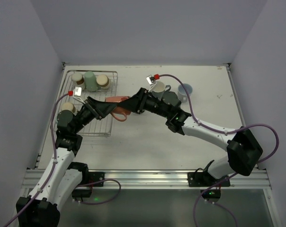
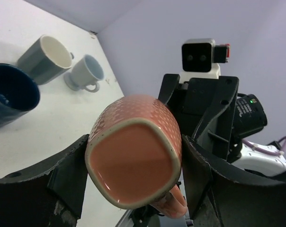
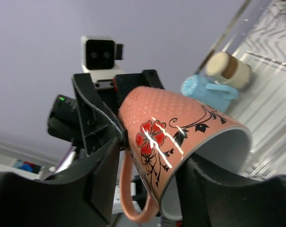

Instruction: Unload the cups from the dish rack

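Both arms, the left arm [image 1: 62, 142] and the right arm [image 1: 204, 127], stretch from the near edge of the table [image 1: 147, 151] and meet at the right rim of the dish rack [image 1: 99, 126]. A salmon-pink mug [image 1: 115, 100] hangs on its side in the air between them. The left gripper [image 2: 133, 170] pinches the mug at its base, with its fingers [image 2: 69, 175] pressed against opposite walls. The right gripper [image 3: 147, 170] faces it and is still closing on the flowered wall near the open mouth, its fingers [image 3: 102, 170] flanking the handle. A mint green tumbler [image 1: 90, 80] and beige-and-brown cups [image 1: 103, 81] wait in the rack. A grey-green mug [image 1: 158, 88], a navy cup [image 2: 10, 94] and a light blue cup [image 1: 185, 90] already stand on the table to the right. The handover looks about halfway done, and this is its riskiest point. If the left fingers let go before the right grip is firm, the glazed, tapering wall could slide out and the mug would fall onto the wire rim. If both arms pull while both are clamped, the mug could twist or crack, or its hanging handle could catch on a finger.
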